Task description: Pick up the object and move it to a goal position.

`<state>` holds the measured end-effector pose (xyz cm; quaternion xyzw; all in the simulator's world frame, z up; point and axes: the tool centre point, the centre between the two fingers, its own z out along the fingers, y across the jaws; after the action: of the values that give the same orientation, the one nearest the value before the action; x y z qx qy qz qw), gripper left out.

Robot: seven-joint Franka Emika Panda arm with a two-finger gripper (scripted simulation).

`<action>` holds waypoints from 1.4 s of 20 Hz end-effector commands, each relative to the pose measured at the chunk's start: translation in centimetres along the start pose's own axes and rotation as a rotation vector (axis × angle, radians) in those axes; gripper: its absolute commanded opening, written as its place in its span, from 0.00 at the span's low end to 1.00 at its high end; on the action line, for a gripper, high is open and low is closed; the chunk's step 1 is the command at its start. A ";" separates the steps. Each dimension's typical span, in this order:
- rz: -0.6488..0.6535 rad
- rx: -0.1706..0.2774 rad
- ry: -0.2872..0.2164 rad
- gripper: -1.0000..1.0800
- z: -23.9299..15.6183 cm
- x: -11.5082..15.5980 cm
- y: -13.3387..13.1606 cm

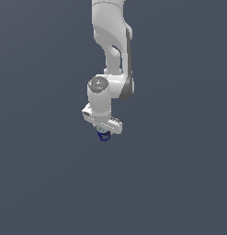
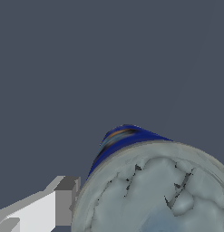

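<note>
One dark-blue cup [image 1: 104,136] directly under the gripper [image 1: 104,132], fingers clamped on it.

scene: a plain dark grey-blue surface [image 1: 41,183] is filling both views | texture: it is showing no marks, edges or seams | position: it is lying below and all around the fingers | other things: none showing

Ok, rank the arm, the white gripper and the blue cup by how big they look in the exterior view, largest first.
1. Arm, by far the largest.
2. White gripper, wider than the cup.
3. Blue cup, only a small part showing under the gripper, so its full size is hidden here.
</note>
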<state>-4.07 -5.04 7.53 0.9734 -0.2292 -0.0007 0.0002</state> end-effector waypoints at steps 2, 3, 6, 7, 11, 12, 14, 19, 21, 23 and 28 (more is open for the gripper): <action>0.000 0.001 0.001 0.00 0.1 0.1 0.0; 0.000 0.001 0.001 0.00 0.1 0.1 0.0; 0.000 0.001 0.001 0.00 0.1 0.1 0.0; 0.000 0.001 0.001 0.00 0.1 0.1 0.0; 0.000 0.001 0.001 0.00 0.0 0.0 -0.1; 0.000 0.001 0.001 0.00 0.0 0.0 -0.1; 0.000 0.001 0.001 0.00 -0.3 0.0 -0.1; 0.000 0.001 0.001 0.00 -2.0 0.1 -0.2; 0.000 0.001 0.001 0.00 -3.1 0.1 -0.3; 0.000 0.001 0.001 0.00 -4.5 0.2 -0.4; 0.000 0.001 0.001 0.00 -8.8 0.3 -0.7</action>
<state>-3.65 -4.59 14.70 0.9733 -0.2293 -0.0025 0.0004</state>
